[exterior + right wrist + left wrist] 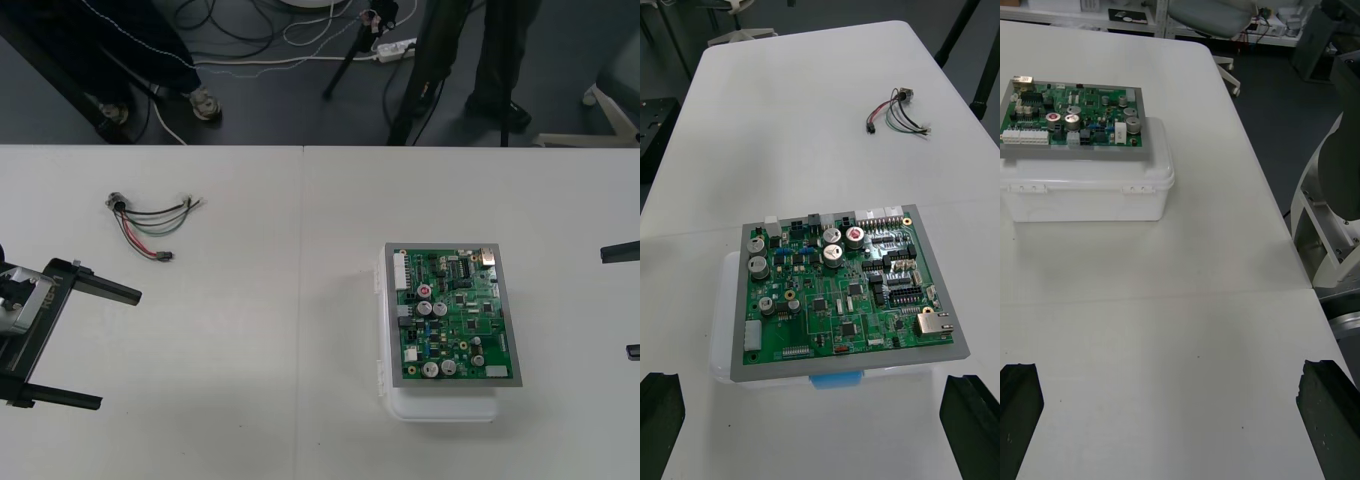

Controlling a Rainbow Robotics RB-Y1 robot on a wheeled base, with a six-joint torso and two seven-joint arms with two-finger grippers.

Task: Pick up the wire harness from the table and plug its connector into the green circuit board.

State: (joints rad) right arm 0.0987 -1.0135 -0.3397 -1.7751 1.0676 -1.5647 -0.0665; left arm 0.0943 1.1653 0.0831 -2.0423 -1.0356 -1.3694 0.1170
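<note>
Near the far left corner of the table [250, 400], the wire harness [150, 225] just lies flat. Its plug [165, 256] is well apart from the green circuit board [455, 315], which sits on its white base [440, 405] toward the right edge. Left gripper [120, 350] hangs at the left edge and right gripper [615, 303] at the right edge, both spread wide and holding nothing.

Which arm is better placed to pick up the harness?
Left, probably: the harness lies near the open left gripper; the right gripper waits at the far side, beyond the circuit board.
</note>
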